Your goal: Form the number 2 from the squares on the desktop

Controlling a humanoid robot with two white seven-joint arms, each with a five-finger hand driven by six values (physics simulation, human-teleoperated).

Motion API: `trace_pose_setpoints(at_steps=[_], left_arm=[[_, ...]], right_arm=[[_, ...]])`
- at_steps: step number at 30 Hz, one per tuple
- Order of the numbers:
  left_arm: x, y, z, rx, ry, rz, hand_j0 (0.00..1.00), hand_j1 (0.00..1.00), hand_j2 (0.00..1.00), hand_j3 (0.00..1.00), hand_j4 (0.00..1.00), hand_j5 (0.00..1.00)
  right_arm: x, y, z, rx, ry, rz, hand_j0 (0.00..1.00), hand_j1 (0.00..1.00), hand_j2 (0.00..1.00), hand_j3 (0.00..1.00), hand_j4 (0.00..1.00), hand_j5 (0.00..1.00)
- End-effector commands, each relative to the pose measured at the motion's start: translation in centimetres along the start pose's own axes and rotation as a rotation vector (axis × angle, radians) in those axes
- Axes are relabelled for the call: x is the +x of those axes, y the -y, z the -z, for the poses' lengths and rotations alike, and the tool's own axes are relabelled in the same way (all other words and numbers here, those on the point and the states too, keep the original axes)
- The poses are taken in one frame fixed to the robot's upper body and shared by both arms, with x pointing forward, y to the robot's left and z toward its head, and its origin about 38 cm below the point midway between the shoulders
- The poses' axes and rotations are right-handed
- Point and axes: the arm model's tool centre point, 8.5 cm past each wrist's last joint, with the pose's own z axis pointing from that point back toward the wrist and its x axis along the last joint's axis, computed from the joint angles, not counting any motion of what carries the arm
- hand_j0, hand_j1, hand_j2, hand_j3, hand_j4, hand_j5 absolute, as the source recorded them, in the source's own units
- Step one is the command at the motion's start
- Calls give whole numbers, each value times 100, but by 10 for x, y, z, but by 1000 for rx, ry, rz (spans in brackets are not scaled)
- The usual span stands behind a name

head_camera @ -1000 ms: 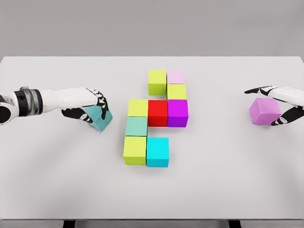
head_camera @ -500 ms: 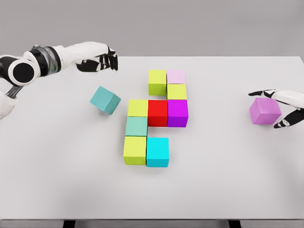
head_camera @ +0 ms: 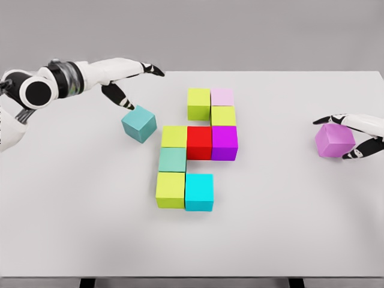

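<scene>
Since half a second ago your left hand (head_camera: pixel 123 81) has opened out, its fingers now spread with one reaching toward the far table edge and the thumb pointing down at the teal cube (head_camera: pixel 139 123), which has slid right and now sits tilted just beside the lime cube (head_camera: pixel 174 136) of the figure. You can see the thumb tip just above the teal cube's upper left corner — whether it touches is not clear, but nothing is gripped on that side. On your right, the right hand (head_camera: pixel 355 133) brackets the violet cube (head_camera: pixel 334 140): the upper fingers (head_camera: pixel 331 119) lie over its far top edge and the thumb sits against its lower right side, so the cube rests on the white table (head_camera: pixel 72 228) between them, well apart from the figure. In the middle, you have a green cube (head_camera: pixel 198 103) and a pale pink cube (head_camera: pixel 222 97) on top, a yellow-green cube (head_camera: pixel 223 116) below the pink, then the lime, a red cube (head_camera: pixel 199 143) and a purple cube (head_camera: pixel 224 143) in a row — beneath them a sea-green cube (head_camera: pixel 173 159), another lime cube (head_camera: pixel 170 189) and a cyan cube (head_camera: pixel 199 192).
</scene>
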Motion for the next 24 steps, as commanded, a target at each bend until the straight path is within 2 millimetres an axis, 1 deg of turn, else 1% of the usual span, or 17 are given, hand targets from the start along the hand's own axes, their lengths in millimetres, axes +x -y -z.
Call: trace_pose_setpoints(at_steps=[1, 2, 3, 6, 11, 13, 16, 17, 19, 20, 23, 24], left_arm=[[-3, 22, 2, -73, 5, 34, 100, 100, 100, 100, 100, 100], [-5, 34, 1, -112, 8, 54, 100, 100, 100, 100, 100, 100], [-5, 38, 0, -123, 20, 65, 100, 100, 100, 100, 100, 100], [-5, 43, -2, -143, 47, 87, 100, 100, 100, 100, 100, 100], [-6, 49, 2, -163, 42, 77, 100, 100, 100, 100, 100, 100], [-10, 50, 3, -162, 30, 68, 100, 100, 100, 100, 100, 100], [-27, 55, 13, -165, -19, 20, 99, 99, 99, 99, 99, 99], [-34, 56, 17, -167, -38, 1, 99, 99, 99, 99, 99, 99], [-39, 60, 26, -171, -56, -26, 99, 99, 99, 99, 99, 99], [-40, 60, 30, -162, -59, -36, 99, 99, 99, 99, 99, 99], [-40, 56, 34, -119, -80, -52, 99, 99, 99, 99, 99, 99], [-31, 56, 43, -108, -77, -66, 99, 99, 99, 99, 99, 99]], right_arm=[[0, 1, 0, -5, 0, 6, 76, 76, 76, 76, 76, 76], [0, 1, 0, -5, 0, 6, 75, 75, 75, 75, 75, 75], [0, 1, 0, -5, 0, 6, 73, 73, 73, 73, 73, 73], [0, 1, 0, -5, 1, 6, 66, 66, 66, 66, 66, 66], [1, 0, 0, 2, -1, -2, 64, 64, 64, 64, 64, 64], [1, 0, 1, 3, 0, -4, 64, 64, 64, 64, 64, 64], [2, -1, 2, 10, 1, -9, 63, 63, 63, 63, 63, 63], [2, -1, 2, 9, 2, -8, 60, 60, 60, 60, 60, 60], [2, -1, 2, 9, 2, -8, 58, 58, 58, 58, 58, 58], [2, -1, 2, 9, 2, -8, 56, 56, 56, 56, 56, 56], [2, -1, 2, 10, 1, -9, 55, 55, 55, 55, 55, 55], [2, 0, 2, 8, 1, -10, 55, 55, 55, 55, 55, 55]])
